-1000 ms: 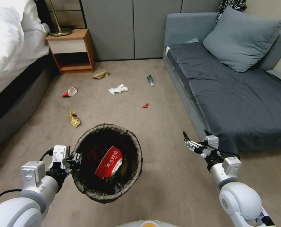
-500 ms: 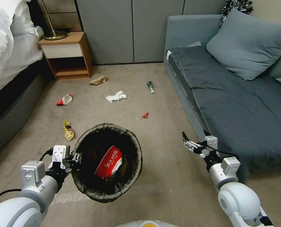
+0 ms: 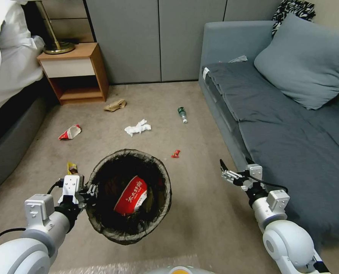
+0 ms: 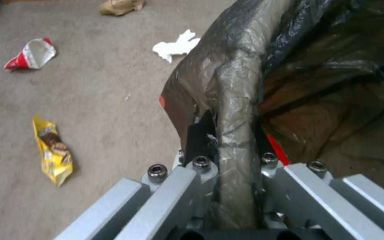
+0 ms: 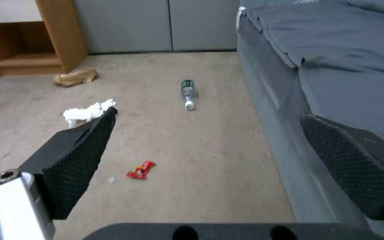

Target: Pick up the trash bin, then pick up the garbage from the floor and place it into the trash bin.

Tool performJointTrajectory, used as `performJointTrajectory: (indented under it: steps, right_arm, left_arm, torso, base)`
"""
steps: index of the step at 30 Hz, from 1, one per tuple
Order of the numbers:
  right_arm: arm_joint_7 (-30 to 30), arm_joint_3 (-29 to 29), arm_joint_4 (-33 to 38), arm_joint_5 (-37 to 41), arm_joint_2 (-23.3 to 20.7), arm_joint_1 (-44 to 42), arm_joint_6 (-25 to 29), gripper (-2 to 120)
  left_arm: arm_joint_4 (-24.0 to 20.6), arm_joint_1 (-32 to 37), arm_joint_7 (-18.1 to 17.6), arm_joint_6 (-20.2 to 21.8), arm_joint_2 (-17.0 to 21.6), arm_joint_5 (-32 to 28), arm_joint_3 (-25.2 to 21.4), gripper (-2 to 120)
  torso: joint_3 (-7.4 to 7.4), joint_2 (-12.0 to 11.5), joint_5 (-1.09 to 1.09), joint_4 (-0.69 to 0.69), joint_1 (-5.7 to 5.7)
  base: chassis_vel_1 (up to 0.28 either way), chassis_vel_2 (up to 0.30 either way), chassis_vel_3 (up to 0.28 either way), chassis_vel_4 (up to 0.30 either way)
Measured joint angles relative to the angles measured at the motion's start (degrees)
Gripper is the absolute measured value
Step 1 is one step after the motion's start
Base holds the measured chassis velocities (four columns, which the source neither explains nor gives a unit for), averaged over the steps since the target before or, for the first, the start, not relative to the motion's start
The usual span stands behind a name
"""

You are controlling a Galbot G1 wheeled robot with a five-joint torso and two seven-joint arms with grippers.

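In the head view the round white plastic trash bin [image 3: 129, 196] shows its dark bag liner and hides its white wall. The left hand covers part of the yellow snack packet [image 3: 71, 168]. The print on the red-and-white wrapper [image 3: 131, 195] inside the bin is large enough to read. The left hand [image 3: 88, 191] is closed on the liner's fold. The white bed [image 3: 3, 57] is cut off by the picture's left edge.

Jaws apparently clamping trash bin [image 4: 238, 100] rim
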Motion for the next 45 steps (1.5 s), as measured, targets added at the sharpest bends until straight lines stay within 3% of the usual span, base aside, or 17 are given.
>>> performJointTrajectory:
  steps: [31,45]
  right_arm:
    - [0.16,-1.99,-1.75,-0.25,-0.28,1.51,-0.11,100]
    - [-0.09,-9.84,-12.41,2.17,-1.73,7.99,-2.62,100]
  left_arm:
    - [0.0,0.3,-0.05,0.0,0.04,0.05,-0.33,1]
    - [0.0,0.17,-0.01,0.0,0.03,-0.01,-0.46,1]
  torso:
    - [0.0,0.0,-0.01,0.01,0.0]
    - [0.0,0.0,0.01,0.01,0.0]
  base:
    - [-0.134,0.136,0.135,-0.139]
    - [0.0,0.0,0.0,0.0]
